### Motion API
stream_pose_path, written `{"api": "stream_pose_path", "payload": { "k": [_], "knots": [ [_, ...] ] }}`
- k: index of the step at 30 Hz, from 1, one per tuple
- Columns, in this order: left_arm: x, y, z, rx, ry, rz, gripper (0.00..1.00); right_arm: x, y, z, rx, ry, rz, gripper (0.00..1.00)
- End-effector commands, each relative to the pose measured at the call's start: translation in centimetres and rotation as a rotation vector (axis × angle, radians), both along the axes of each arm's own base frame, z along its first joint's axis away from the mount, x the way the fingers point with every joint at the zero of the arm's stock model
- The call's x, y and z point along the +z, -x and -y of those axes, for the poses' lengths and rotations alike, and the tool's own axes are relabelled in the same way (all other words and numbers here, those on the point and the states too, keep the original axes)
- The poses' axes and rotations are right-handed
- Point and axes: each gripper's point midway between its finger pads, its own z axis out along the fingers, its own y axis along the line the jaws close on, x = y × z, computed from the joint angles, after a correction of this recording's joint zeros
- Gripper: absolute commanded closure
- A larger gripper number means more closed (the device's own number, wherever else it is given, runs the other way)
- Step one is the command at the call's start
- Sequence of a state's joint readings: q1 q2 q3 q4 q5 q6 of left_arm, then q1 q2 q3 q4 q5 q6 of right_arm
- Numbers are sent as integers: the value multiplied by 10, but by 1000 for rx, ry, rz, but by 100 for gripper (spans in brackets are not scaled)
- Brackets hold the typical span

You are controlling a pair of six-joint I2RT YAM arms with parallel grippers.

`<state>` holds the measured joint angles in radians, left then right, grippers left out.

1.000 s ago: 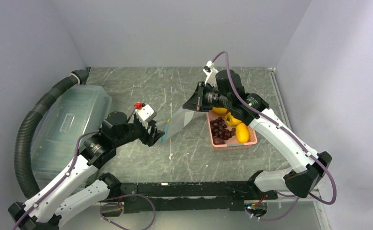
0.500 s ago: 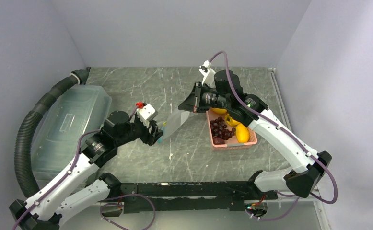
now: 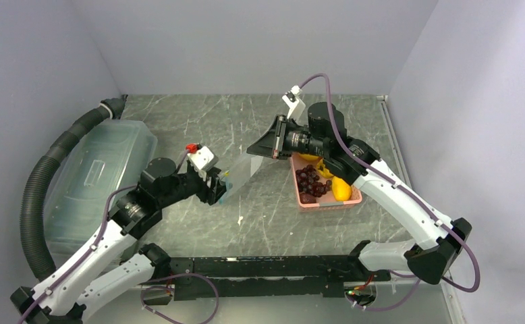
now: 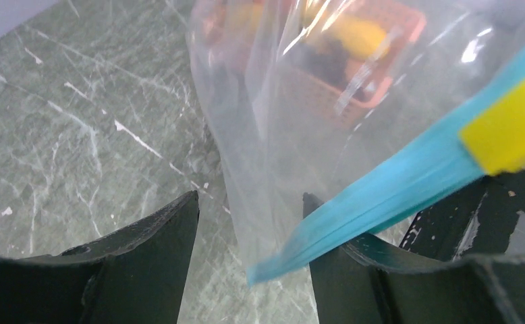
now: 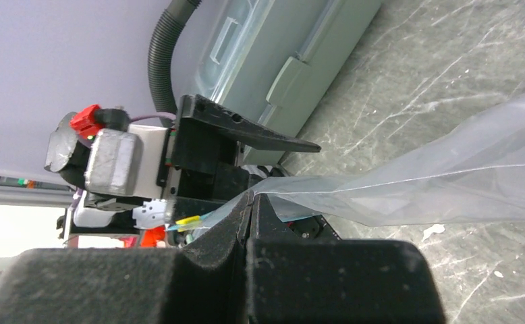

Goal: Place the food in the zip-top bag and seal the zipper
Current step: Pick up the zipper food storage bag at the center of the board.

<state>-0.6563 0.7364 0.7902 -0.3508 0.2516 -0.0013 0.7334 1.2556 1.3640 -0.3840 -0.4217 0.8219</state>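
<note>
My dark fingers point(image 4: 145, 263) stand apart above the grey marbled counter point(image 4: 77, 121). The clear zip-top bag point(image 4: 273, 135) hangs between them, its teal zipper point(image 4: 381, 196) slanting across one finger and carrying a yellow slider point(image 4: 513, 125). A blurred pink basket point(image 4: 388, 47) shows through the plastic.

Robotics lab test cell

Plain pale panels point(image 3: 246, 40) are boxing in a marble-patterned table point(image 3: 199, 121) on three sides. A left arm point(image 3: 91, 253) and a right arm point(image 3: 395, 202) are standing bolted to a black rail point(image 3: 266, 266), trailing purple cables point(image 3: 465, 263). A corrugated hose point(image 3: 30, 202) is curling round a translucent lidded bin point(image 3: 91, 182). Toy produce point(image 3: 341, 189) is lying in a pink basket point(image 3: 327, 201).
</note>
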Motion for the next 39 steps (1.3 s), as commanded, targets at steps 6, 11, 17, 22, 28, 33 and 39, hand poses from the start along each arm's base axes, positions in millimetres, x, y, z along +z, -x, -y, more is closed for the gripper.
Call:
{"api": "stream_pose_path", "payload": {
  "k": [6, 11, 17, 22, 28, 33, 39],
  "knots": [
    [38, 15, 7, -69, 133, 99, 44, 17, 9, 2, 0, -96, 16, 100],
    [41, 21, 7, -97, 136, 101, 52, 18, 7, 5, -24, -100, 17, 100],
    [44, 30, 8, -133, 149, 104, 51, 23, 8, 11, -53, -111, 27, 100],
    [44, 32, 11, -147, 160, 95, 50, 36, 9, 13, -64, -144, 39, 100],
    [44, 33, 13, -158, 164, 89, 52, 53, 9, 13, -67, -172, 55, 100],
    [45, 30, 13, -149, 165, 93, 60, 59, 10, 11, -59, -194, 51, 100],
    [45, 31, 16, -160, 167, 75, 69, 68, 10, 11, -62, -220, 55, 100]
  ]
}}
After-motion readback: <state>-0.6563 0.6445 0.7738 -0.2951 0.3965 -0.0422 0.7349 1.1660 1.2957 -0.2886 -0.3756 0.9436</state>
